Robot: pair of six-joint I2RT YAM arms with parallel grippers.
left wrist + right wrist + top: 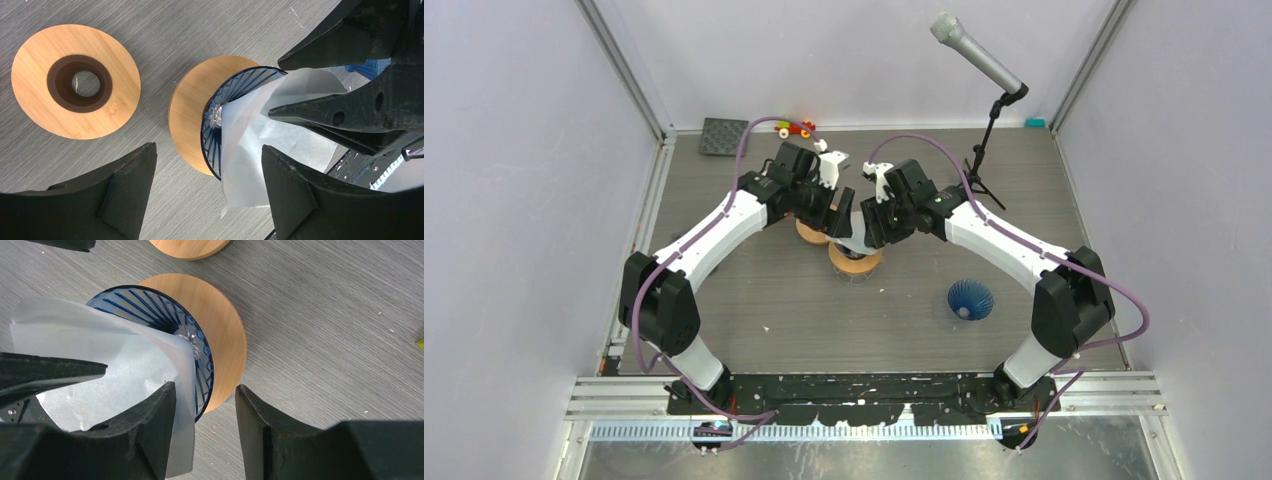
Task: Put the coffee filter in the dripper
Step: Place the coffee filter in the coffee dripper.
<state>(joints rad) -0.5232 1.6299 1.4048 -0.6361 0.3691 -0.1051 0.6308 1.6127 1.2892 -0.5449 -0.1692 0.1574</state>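
The blue ribbed glass dripper [214, 125] stands on a round wooden base [187, 110] mid-table; it also shows in the right wrist view [145, 302] and the top view [854, 262]. The white paper coffee filter [255, 145] sits partly inside the dripper and sticks out over its rim, as the right wrist view [95, 355] shows. My left gripper [207, 147] is open, and its right finger is beside the filter. My right gripper [205, 386] is open, with the filter's edge against its left finger [150, 425]. Both grippers meet above the dripper, the left [837, 215] and the right [871, 225].
A second wooden ring [75, 80] with a dark centre hole lies just left of the dripper. Another blue dripper [970, 298] stands on the table to the right. A microphone on a stand [984, 150], a toy car [796, 127] and a black mat [722, 135] are at the back.
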